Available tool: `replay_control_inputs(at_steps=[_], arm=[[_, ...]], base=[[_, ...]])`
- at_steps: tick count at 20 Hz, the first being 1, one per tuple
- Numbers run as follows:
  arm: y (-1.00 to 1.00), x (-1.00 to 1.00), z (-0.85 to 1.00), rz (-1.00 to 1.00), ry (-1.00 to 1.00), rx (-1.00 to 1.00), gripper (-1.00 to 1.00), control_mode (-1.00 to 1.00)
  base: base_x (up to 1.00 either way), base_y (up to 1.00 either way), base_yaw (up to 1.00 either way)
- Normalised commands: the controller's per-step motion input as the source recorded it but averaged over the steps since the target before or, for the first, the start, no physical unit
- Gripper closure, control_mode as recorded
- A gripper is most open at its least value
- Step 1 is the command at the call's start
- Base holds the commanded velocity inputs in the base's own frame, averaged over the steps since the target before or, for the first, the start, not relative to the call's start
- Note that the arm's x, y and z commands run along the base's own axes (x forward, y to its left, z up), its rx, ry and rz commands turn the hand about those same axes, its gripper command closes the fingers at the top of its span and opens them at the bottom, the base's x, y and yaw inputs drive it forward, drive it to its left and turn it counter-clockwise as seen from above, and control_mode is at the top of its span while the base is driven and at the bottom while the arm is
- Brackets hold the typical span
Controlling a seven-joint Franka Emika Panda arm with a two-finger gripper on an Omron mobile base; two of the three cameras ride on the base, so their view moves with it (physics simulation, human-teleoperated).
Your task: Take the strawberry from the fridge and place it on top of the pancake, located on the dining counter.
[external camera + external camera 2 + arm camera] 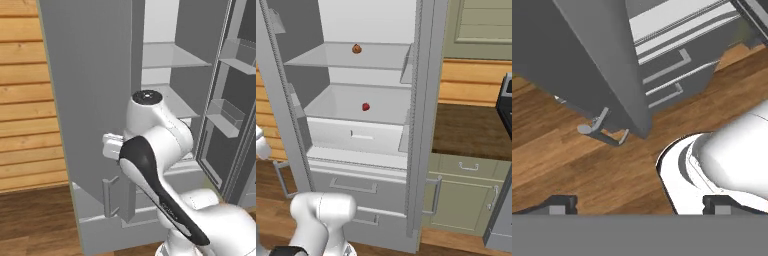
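Observation:
The fridge stands with both doors swung wide. The tiny red strawberry lies on the lower white shelf, above the drawers. My gripper is open, its dark fingertips spread far apart with nothing between them. It points down at the wood floor by the bottom corner of the left fridge door, well away from the strawberry. My white hand shows in front of that door. The pancake and the dining counter are out of view.
An orange-brown ball sits on the upper shelf. The left door's bar handle juts out close to the hand. The right door's bins stick out on the right. A dark-topped wall counter with green cabinets stands right of the fridge.

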Motion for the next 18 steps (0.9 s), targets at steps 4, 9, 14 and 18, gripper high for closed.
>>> replay_control_inputs(at_steps=[4,9,14,18], arm=[[-0.97,0.0,0.19,0.25,0.0,0.58,-1.0,-1.0],[-0.69,0.22,0.36,0.25,0.0,0.57,-1.0,-1.0],[-0.21,0.89,0.29,0.07,0.0,0.4,-1.0,-1.0],[0.0,0.69,0.17,0.01,-0.08,0.44,-1.0,-1.0]], base=[[0.0,0.0,0.0],[0.0,0.0,0.0],[0.0,0.0,0.0],[0.0,0.0,0.0]])
